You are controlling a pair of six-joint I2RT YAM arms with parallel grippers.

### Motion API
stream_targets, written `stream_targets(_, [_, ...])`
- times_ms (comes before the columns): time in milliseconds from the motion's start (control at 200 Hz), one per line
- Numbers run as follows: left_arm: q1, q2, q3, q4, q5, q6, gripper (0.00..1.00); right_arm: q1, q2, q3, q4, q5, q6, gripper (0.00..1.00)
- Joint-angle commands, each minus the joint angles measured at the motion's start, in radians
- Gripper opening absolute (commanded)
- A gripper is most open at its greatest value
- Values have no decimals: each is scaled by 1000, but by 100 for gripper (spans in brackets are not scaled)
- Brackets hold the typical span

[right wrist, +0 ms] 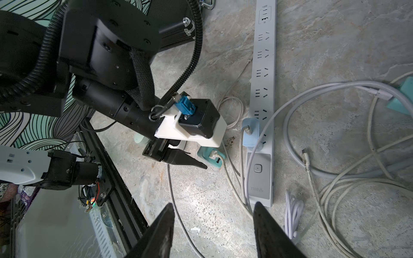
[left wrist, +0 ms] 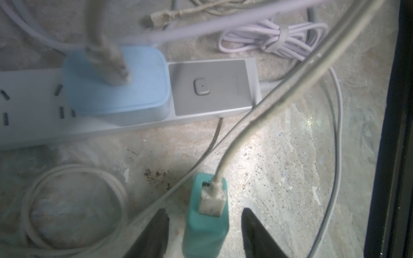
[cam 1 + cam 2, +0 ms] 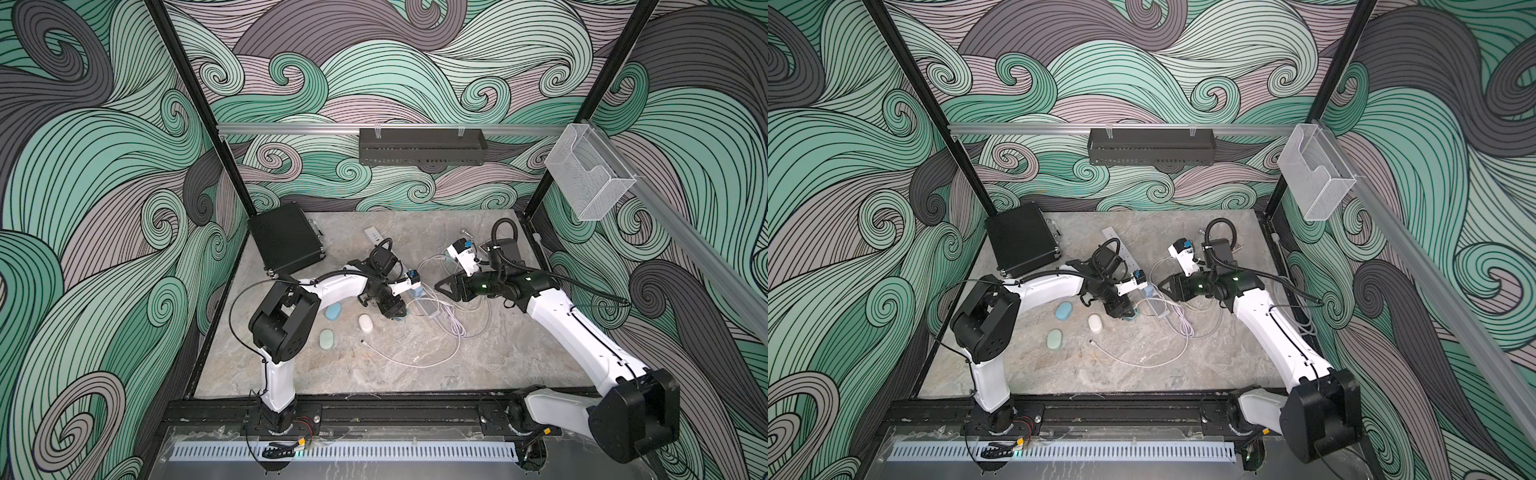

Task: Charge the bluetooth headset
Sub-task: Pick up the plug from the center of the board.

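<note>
Left gripper (image 2: 204,212) open, fingers straddling teal charger (image 2: 205,232), gaps both sides, white cable (image 2: 225,160) plugged into it, mid-counter (image 3: 498,357) beside power strip (image 2: 212,89). Right gripper (image 1: 213,203) open, empty. Headset cases, blue case (image 3: 333,311), green case (image 3: 327,339), white case (image 3: 365,323), lie toward counter's left edge.

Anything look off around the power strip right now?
The teal charger sits on the table beside the power strip, not in a socket, though a cable is plugged into it. Loose cables lie tangled beside it.
</note>
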Motion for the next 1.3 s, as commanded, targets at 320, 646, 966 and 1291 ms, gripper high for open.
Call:
stream_targets(320, [-20, 30, 46, -51, -6, 12, 17, -27, -24, -16, -13, -34, 1, 56])
stream_targets(646, [-4, -166, -19, 0, 165, 18, 0, -51, -58, -35, -42, -264, -102, 62])
stream_targets(966, [48, -190, 15, -21, 501, 24, 0, -45, -40, -43, -47, -383, -157, 60])
stream_targets(1291, [76, -202, 5, 82, 668, -54, 0, 12, -73, -137, 15, -357, -239, 56])
